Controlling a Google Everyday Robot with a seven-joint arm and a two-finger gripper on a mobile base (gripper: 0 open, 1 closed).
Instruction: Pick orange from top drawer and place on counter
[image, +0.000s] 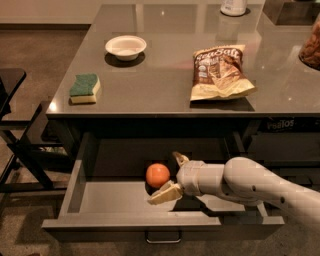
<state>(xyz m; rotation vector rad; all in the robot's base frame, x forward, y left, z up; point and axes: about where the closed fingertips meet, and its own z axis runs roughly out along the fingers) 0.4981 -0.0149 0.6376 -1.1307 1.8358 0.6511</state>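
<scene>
The orange (157, 175) is a small round fruit lying inside the open top drawer (100, 200), near its middle. My gripper (169, 176) reaches into the drawer from the right on a white arm. Its two pale fingers (162, 194) are spread, one up to the right of the orange and one reaching below it, with the orange just left of the gripper, not between them. The grey counter (160, 80) lies above the drawer.
On the counter stand a white bowl (125, 47), a green and yellow sponge (84, 88) and a chip bag (219, 72). A white container (233, 7) and a dark box stand at the back. A black chair (15, 135) is left of the drawer.
</scene>
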